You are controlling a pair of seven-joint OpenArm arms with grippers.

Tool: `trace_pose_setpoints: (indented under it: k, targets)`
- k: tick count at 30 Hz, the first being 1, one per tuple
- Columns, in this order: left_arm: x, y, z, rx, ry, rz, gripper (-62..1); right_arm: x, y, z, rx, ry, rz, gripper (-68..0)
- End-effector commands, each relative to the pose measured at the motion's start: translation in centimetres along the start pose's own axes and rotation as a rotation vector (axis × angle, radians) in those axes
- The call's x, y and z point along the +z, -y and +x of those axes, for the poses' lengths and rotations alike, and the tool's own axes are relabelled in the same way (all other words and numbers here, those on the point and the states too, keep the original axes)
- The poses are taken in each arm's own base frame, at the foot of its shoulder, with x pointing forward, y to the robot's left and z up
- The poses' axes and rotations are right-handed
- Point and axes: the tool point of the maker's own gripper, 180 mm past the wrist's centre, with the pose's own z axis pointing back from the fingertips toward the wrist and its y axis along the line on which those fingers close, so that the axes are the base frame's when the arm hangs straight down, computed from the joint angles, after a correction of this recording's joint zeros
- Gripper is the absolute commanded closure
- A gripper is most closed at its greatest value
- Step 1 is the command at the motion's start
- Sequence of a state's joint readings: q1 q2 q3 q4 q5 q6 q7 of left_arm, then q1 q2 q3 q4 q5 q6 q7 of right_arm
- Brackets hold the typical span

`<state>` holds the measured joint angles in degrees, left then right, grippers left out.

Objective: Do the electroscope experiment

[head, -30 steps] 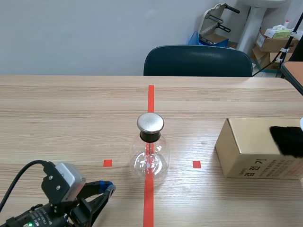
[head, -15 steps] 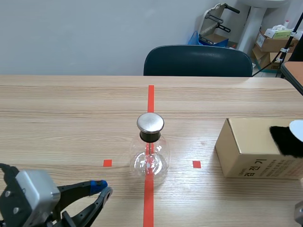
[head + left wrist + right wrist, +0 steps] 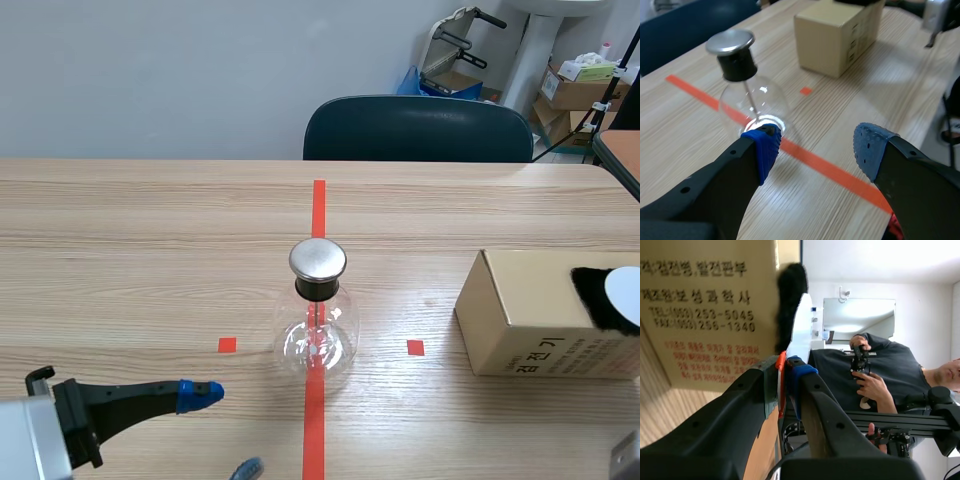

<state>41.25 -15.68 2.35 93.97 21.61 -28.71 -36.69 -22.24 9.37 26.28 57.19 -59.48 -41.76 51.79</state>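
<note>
Task item: the electroscope (image 3: 317, 322), a clear round flask with a black stopper and a metal cap (image 3: 318, 259), stands upright on the wooden table (image 3: 150, 240). It sits on the long orange-red tape line, between the two small tape squares. A thin rod runs down from the stopper into the flask.

Left gripper (image 3: 222, 430): low at the near left of the table, short of the flask and not touching it. In the left wrist view its fingers (image 3: 762, 150) are part open with nothing between them, and the electroscope stands just ahead of one blue pad.

Cardboard box (image 3: 540, 310): on the table to the right of the flask, well apart from it. A piece of black fur (image 3: 598, 295) lies on its top.

Right gripper (image 3: 786, 365): in the right wrist view it is beside the printed face of the box. Its fingers are drawn close together and pinch a thin white piece (image 3: 800, 330), with an orange-red strip showing in the gap. The white piece lies against the black fur.

Surroundings: a dark chair (image 3: 418, 128) stands behind the table. A person in a dark top (image 3: 875, 375) is visible past the right gripper.
</note>
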Motion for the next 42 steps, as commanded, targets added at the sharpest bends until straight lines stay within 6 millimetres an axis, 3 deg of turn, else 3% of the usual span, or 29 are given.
trace_pose_setpoints:
  k: [1,10,17,19,23,25,30,31,34,36,38,42]
  targets:
    - [0.0,-0.2,1.0,-0.005,0.044,-0.003,-34.7,-0.2,1.0,-0.9,0.057,-0.019,-0.036,-0.9]
    - [0.0,-0.2,1.1,-0.006,0.05,-0.003,-34.7,-0.1,0.4,-0.4,0.059,0.01,-0.008,-0.9]
    - [0.0,-0.2,1.1,-0.006,0.049,-0.003,-34.7,0.4,0.2,3.5,0.058,0.226,-0.001,-0.9]
    - [0.0,-0.2,1.1,-0.006,0.049,-0.003,-34.7,0.2,0.2,2.8,0.05,0.173,-0.007,-0.8]
    - [0.0,-0.2,1.1,-0.007,0.049,-0.002,-34.7,0.1,0.3,-1.5,0.036,-0.086,-0.012,-0.8]
    - [0.0,-0.4,1.1,-0.014,0.049,0.007,-34.7,0.1,0.3,-1.5,0.038,-0.087,-0.011,-0.8]
    - [0.0,-0.5,1.1,-0.015,0.051,0.013,-34.7,0.2,-0.1,2.7,0.042,0.145,0.0,-0.8]
    - [0.0,-0.5,1.2,-0.015,0.054,0.013,-34.7,0.2,-0.1,2.6,0.036,0.129,0.0,-0.8]
    - [0.0,-0.5,1.3,-0.015,0.06,0.013,-34.7,0.6,-0.5,-0.7,0.023,-0.082,0.01,-0.8]
    - [0.0,-0.5,1.4,-0.014,0.068,0.012,-34.7,0.9,-0.6,-1.8,0.027,-0.145,0.017,-0.8]
    - [0.0,-0.4,1.7,-0.014,0.083,0.011,-34.7,0.9,-0.8,-0.9,0.043,-0.081,0.03,-0.8]
    - [0.0,-0.4,1.8,-0.014,0.089,0.01,-34.7,0.8,-0.6,3.1,0.058,0.146,0.016,-0.8]
